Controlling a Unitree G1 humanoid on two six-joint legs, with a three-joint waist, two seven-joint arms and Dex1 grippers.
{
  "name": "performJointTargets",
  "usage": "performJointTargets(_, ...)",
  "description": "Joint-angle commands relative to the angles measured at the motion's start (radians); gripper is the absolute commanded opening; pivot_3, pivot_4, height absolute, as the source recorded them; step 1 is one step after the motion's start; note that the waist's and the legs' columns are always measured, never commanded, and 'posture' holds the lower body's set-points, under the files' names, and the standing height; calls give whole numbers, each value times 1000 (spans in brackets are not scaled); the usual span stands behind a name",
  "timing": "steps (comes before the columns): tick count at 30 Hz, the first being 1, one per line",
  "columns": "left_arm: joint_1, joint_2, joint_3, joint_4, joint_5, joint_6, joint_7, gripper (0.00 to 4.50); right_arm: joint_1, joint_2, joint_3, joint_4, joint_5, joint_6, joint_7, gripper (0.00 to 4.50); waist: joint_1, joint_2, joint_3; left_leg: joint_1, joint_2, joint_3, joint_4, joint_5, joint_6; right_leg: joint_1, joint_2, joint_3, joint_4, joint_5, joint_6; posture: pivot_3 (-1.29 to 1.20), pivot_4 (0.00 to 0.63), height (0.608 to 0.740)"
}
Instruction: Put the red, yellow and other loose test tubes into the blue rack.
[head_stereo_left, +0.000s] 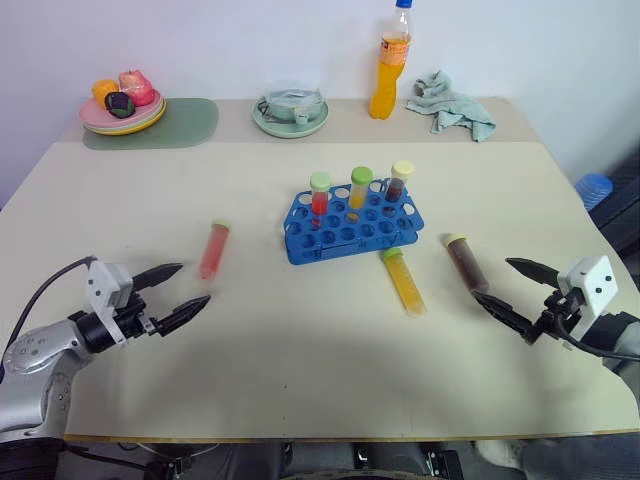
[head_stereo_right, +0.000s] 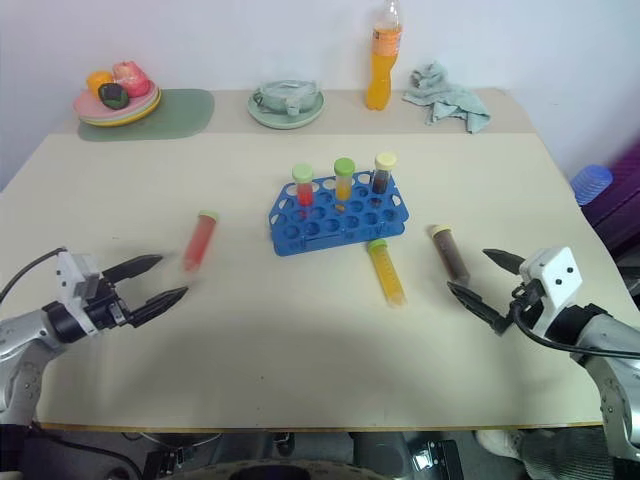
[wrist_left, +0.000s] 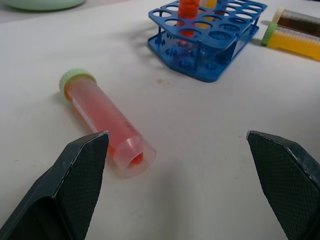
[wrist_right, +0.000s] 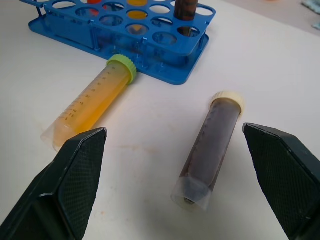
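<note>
A: The blue plastic rack is sitting mid-desk, carrying three upright capped tubes in its second row from the back: red, orange-yellow and dark brown.

B: And three more are lying loose on the pale beige desk. The red-filled clear tube with a green cap is resting at nine o'clock from the rack, well apart from it.

A: The yellow-filled tube with a green cap is lying at five o'clock, its cap just beside the rack's front edge. The dark brown tube with a cream cap is lying at four o'clock.

B: The left gripper is hovering near the red tube's base, fingers spread wide, holding nothing.

A: The right gripper is doing likewise by the brown tube, fingers wide apart and empty.
</note>
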Motion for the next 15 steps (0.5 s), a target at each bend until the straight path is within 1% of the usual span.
performJointTargets(1, -10, 4, 6, -31, 2, -1, 12, 4500, 4, -7, -20, -57, -4, 1, -17, 4472, 0, 0, 0, 0, 0, 0, 0, 0, 0, 0, 0, 0, 0, 0, 0, 0, 150, 740)
performJointTargets(15, -37, 2, 4, -73, -51, 28, -31, 4500, -39, -19, -13, -131, 6, 101, -66, 4472, 0, 0, 0, 0, 0, 0, 0, 0, 0, 0, 0, 0, 0, 0, 0, 0, 150, 740)
